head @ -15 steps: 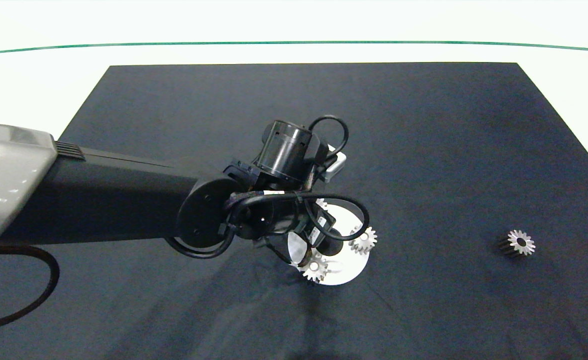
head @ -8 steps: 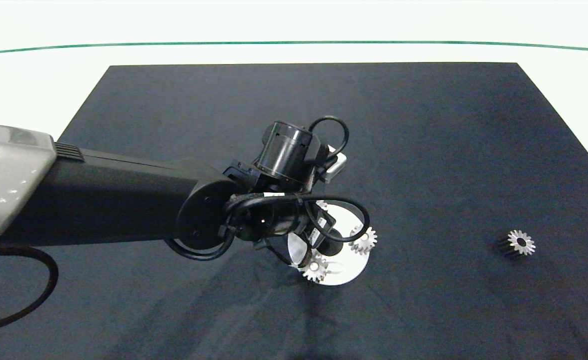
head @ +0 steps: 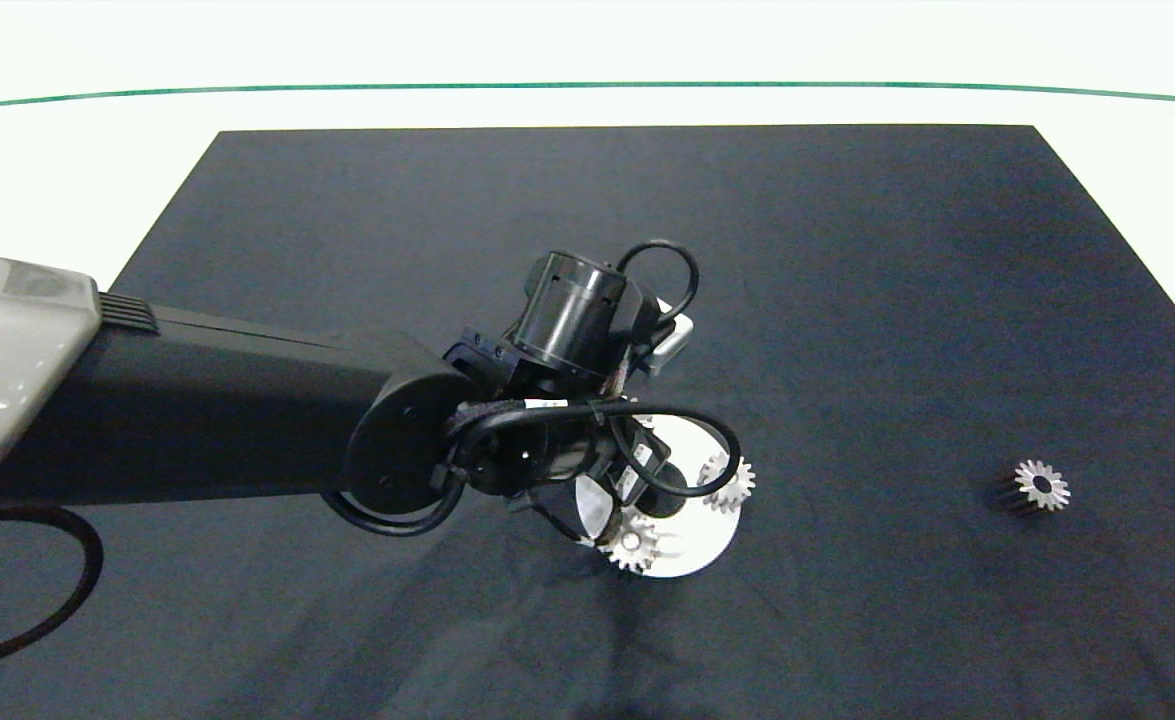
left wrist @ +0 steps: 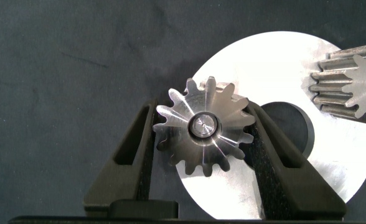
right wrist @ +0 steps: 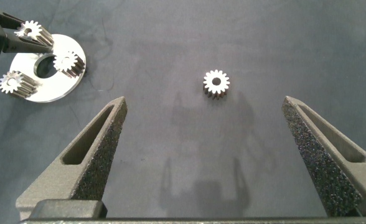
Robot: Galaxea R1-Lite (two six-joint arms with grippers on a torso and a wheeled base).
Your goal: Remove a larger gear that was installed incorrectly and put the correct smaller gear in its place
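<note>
The larger gear, pale silver with blunt teeth, sits on a pin at the rim of a round silver disc. My left gripper is shut on it, one finger against the teeth on each side. In the head view the left arm hides this gear. The right wrist view shows it at the disc's far edge. The smaller gear, sharp-toothed with dark flanks, lies loose on the mat far to the right. My right gripper hovers open above the mat, short of the smaller gear.
Two more silver gears stand on the disc: one at its near edge, one at its right edge. A dark hole is in the disc's middle. A black mat covers the white table. A black cable loops at the left.
The left arm and wrist have shifted slightly toward the near side, and the disc with its gears has moved a little with them. The loose gear has not moved.
</note>
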